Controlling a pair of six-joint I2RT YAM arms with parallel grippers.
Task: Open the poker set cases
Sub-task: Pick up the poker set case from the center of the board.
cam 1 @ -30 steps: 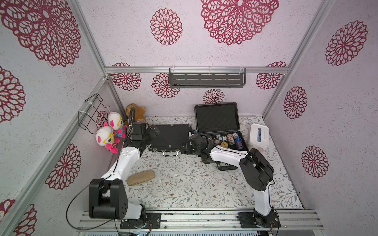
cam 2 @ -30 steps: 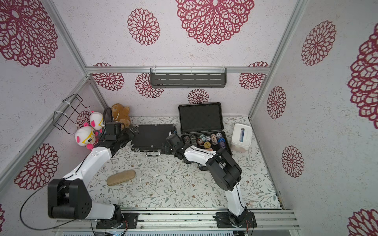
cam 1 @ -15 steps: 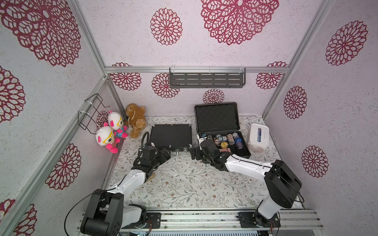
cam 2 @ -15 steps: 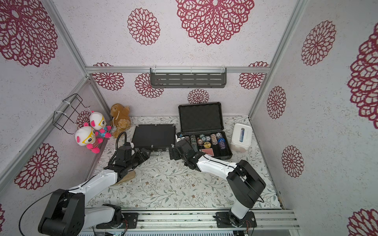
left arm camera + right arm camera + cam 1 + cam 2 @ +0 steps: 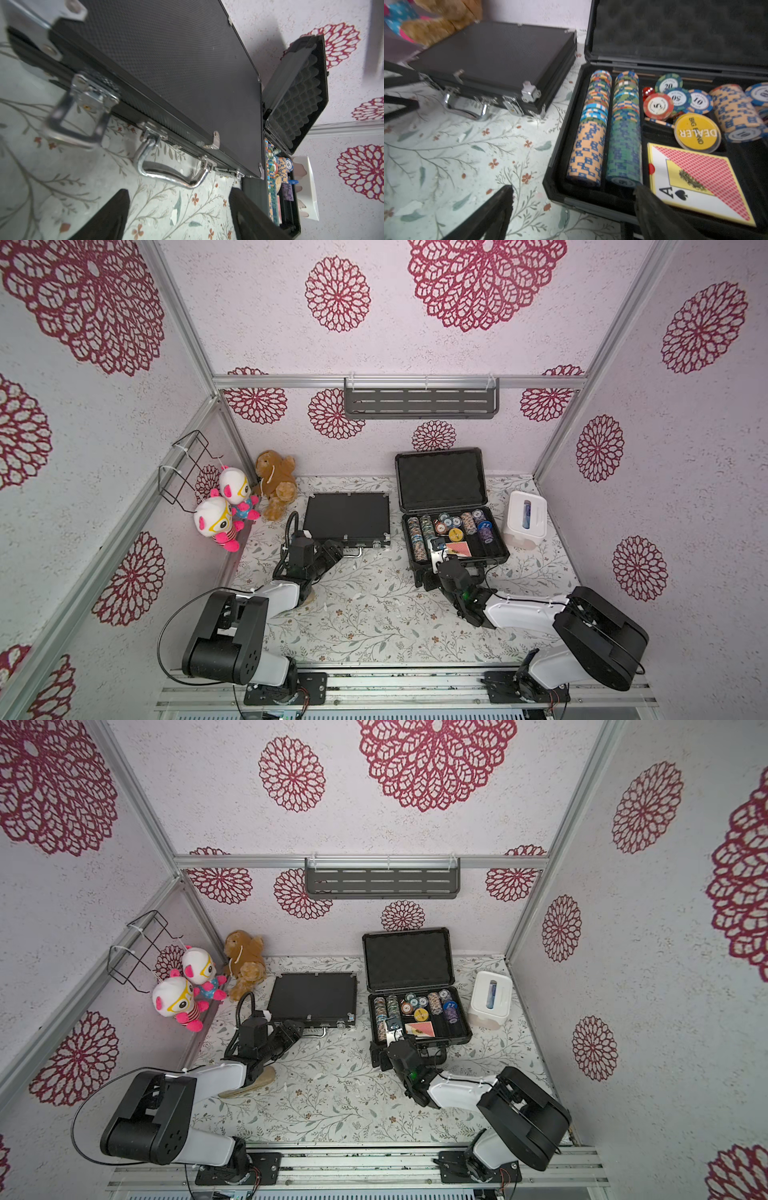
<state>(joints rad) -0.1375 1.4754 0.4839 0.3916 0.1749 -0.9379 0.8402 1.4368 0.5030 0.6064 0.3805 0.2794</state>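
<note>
My left gripper [image 5: 337, 548] was spread, with nothing between its fingers, just in front of the slim black case [image 5: 347, 516]. That case lay flat and closed, left of centre in both top views. The dark-grey case [image 5: 440, 481] sat right of centre with its lid upright and chips [image 5: 419, 537] showing, so I judged that half of the task done. My right gripper [image 5: 575, 209] was also spread and empty, at the lower left corner of that case's base as the top views show it.

The slim case looked rigid, with textured black panels and metal edging and corner caps, and nothing that would give under a pinch. If it was loaded like its neighbour it would be heavy. I judged that a help, since the base should keep to the desk [image 5: 374, 614] while the lid rises. The polished silver fittings looked slippery.

In the left wrist view the handle [image 5: 170, 168] lay flat against the desk between two latches. The nearer latch [image 5: 83, 112] seemed swung forward off the lid, though blur left me unsure. The farther latch [image 5: 226, 171] was too small to read.

I judged the latch tabs the first place to take hold, each hooked from beneath with one fingertip. After that comes the lid's front lip beside the handle. The handle itself I would leave alone, as pulling on it would likely only drag the whole case.
</note>
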